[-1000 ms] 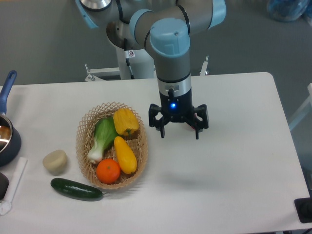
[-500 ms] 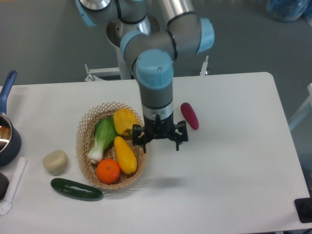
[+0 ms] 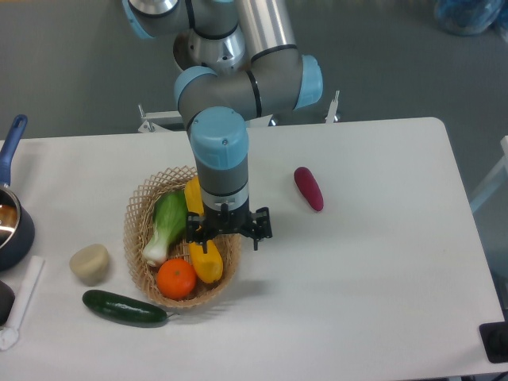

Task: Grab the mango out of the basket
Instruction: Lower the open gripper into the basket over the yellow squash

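Note:
The mango point(image 3: 208, 263) is a smooth yellow-orange oval lying in the tan wicker basket point(image 3: 140, 208), its upper part hidden behind my gripper. My gripper point(image 3: 226, 238) hangs open and empty above the basket's right side, directly over the mango's upper end. In the basket also lie an orange point(image 3: 175, 279), a green leafy vegetable point(image 3: 165, 226) and a yellow bell pepper point(image 3: 193, 195), the pepper mostly hidden by my arm.
A dark red elongated vegetable point(image 3: 309, 188) lies on the table to the right of the arm. A cucumber point(image 3: 124, 308) and a beige potato-like lump point(image 3: 89, 263) lie left of and below the basket. A blue pot point(image 3: 11, 214) stands at the left edge.
My gripper has moved left from the bare table to above the basket's right side, uncovering the dark red vegetable and now covering the mango's top and most of the pepper.

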`<move>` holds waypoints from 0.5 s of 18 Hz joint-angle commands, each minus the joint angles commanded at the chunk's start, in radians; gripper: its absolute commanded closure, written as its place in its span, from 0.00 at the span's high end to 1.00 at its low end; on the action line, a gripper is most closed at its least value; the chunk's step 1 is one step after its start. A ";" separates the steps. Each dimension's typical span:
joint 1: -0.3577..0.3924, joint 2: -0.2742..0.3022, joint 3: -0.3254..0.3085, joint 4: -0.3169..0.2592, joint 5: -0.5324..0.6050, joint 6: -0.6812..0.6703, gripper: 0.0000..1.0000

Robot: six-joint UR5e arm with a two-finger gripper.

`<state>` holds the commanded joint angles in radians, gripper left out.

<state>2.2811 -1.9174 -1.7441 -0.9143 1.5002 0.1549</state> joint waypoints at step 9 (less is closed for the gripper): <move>-0.025 -0.006 -0.040 0.008 0.005 0.009 1.00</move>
<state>2.2565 -1.9236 -1.7840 -0.9066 1.5048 0.1641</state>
